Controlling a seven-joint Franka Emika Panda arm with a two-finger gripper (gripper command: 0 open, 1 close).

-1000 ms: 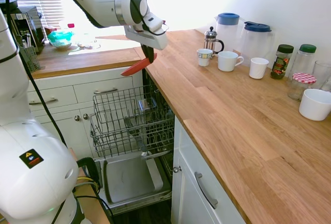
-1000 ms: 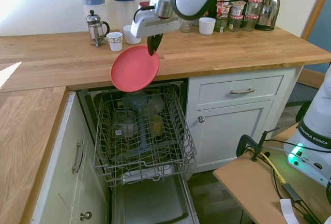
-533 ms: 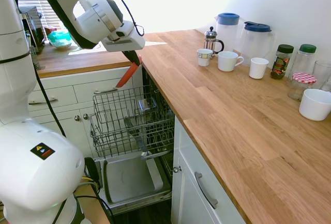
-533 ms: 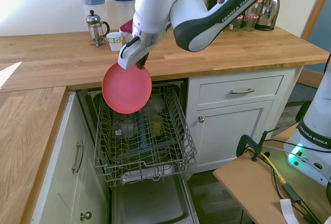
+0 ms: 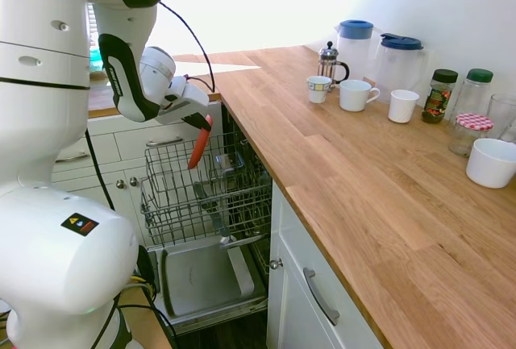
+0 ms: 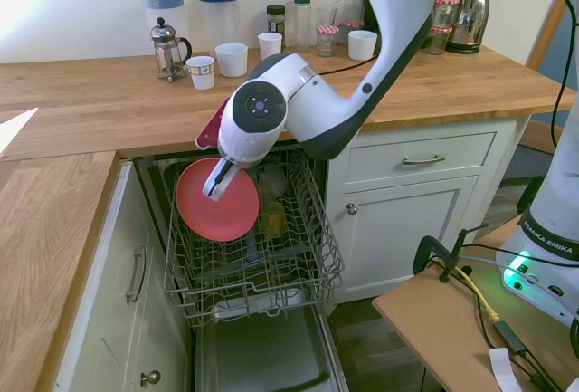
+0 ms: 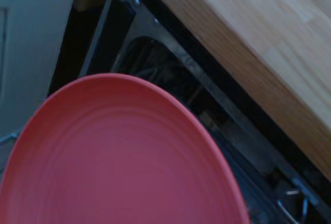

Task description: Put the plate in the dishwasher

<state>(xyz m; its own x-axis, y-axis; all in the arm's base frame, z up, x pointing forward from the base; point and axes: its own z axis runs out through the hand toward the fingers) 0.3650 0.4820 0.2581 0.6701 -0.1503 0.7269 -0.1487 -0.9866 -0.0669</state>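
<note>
My gripper is shut on the rim of the coral-red plate. It holds the plate nearly upright, edge-on in the first exterior view. The plate hangs just above the pulled-out grey wire rack of the dishwasher, over the rack's back left part in the second exterior view. The dishwasher's grey inner door panel lies folded down below the rack. The red disc fills the lower left of the wrist view, with the dark dishwasher opening behind it.
Glasses and other items stand in the rack. The wooden worktop borders the opening. Two white mugs, a small cup, a French press, two jugs, jars and a white bowl stand on it.
The arm has swung down and away from the worktop, carrying the plate from counter height to just over the rack. The plate has turned more upright.
</note>
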